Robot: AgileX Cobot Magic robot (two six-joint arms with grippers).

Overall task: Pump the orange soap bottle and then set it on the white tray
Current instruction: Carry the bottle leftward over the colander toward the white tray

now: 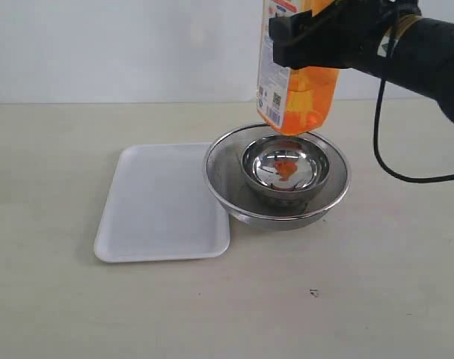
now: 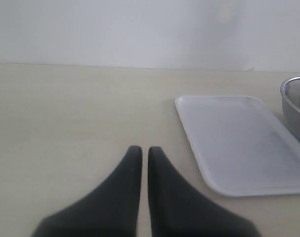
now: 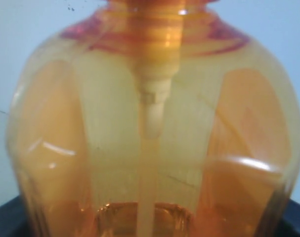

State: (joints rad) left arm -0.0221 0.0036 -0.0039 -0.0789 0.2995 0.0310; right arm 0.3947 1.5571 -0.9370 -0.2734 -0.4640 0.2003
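Note:
The orange soap bottle hangs in the air above the steel bowls, its base just over the inner bowl and its top cut off by the upper edge of the exterior view. My right gripper is shut on its upper body from the right. The right wrist view is filled by the translucent bottle with its white stem inside. The white tray lies flat and bare to the left of the bowls. My left gripper is shut on nothing, low over the table with the tray beside it.
A small steel bowl with an orange reflection of the bottle sits inside a wider steel mesh bowl, which touches the tray's right edge. A black cable hangs from the right arm. A white wall stands behind the table.

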